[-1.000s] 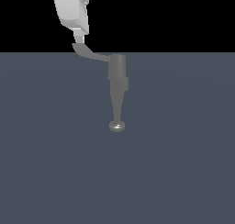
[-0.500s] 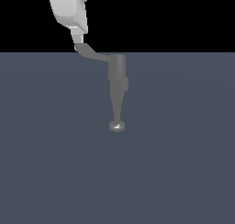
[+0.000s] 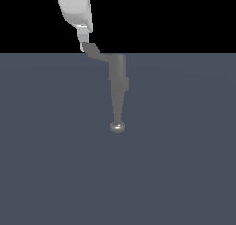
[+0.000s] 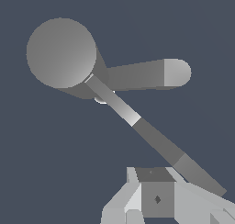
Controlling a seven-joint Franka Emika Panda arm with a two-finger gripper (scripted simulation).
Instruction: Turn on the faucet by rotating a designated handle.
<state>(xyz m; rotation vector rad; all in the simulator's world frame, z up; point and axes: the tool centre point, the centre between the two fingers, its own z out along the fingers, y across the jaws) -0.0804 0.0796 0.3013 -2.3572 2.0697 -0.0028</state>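
Observation:
The grey faucet [image 3: 118,72] stands upright, and its tapering spout [image 3: 117,104] ends in a shiny round tip [image 3: 117,126]. The thin flat handle [image 3: 99,53] sticks out from the cylinder's top toward the exterior view's left, with its end turned up. My white gripper [image 3: 84,43] comes down from above, and its fingertips rest against that upturned end. In the wrist view the handle [image 4: 156,140] runs diagonally from the round cylinder top [image 4: 61,53] to just beside my gripper [image 4: 152,175]. The fingers show no gap and hold nothing. The spout [image 4: 137,75] passes under the handle.
A flat blue-grey floor [image 3: 184,173] surrounds the faucet on every side, with black background above it. Nothing else stands in view.
My gripper has shifted slightly toward the exterior view's right. The handle's upturned end has moved with it, so the lever looks a little shorter.

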